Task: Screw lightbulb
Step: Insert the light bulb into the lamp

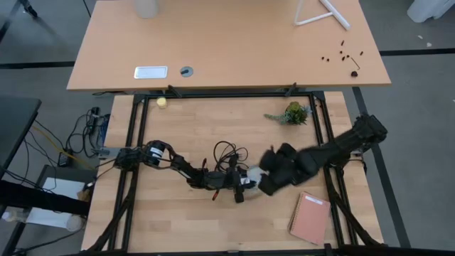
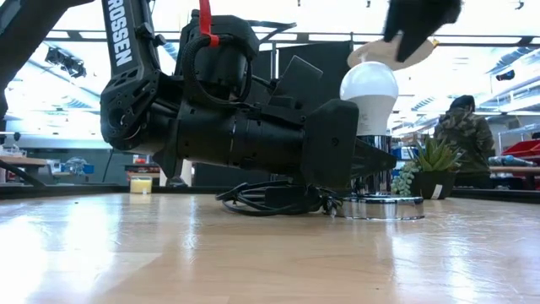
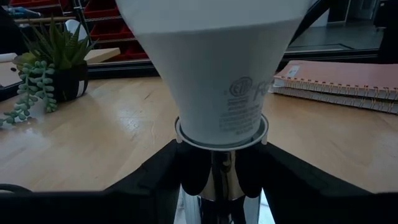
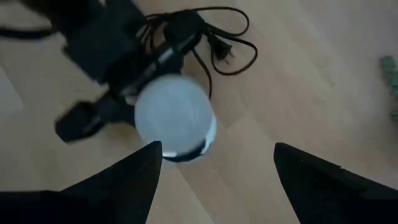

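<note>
You have the tabletop (image 1: 178,220) carrying everything, with both arms meeting near its middle, a little toward five o'clock in the high view. The right arm reaches in from three o'clock, and its right gripper (image 4: 214,165) hangs just above the lightbulb (image 2: 369,88) with jaws spread wide, off to one side of the dome and not touching it. The left arm lies low across the tabletop from nine o'clock. Its left gripper (image 3: 211,177) sits around the chrome neck directly under the bulb, jaws drawn narrow; whether they actually pinch the neck you cannot tell from here.

The lightbulb stands upright with its base down in the round silver socket (image 2: 384,207), which rests flat on the wood. A black cord (image 1: 226,153) lies in loose coils at about eleven o'clock of the socket, touching the left arm. Well apart sit a peach notebook (image 1: 311,218) at five o'clock, a small potted succulent (image 1: 290,113) at one o'clock, and a yellow object (image 1: 162,102) at ten o'clock.

Watch these risks:
- If the right jaws close off-centre, the smooth dome will likely slip or tilt, and the thread may cross.
- If the left grip on the neck is loose, the socket will probably spin with the bulb, so no tightening happens.
- The cord may snag the left arm and drag the socket sideways.
- Too much squeeze could crack the bulb.
</note>
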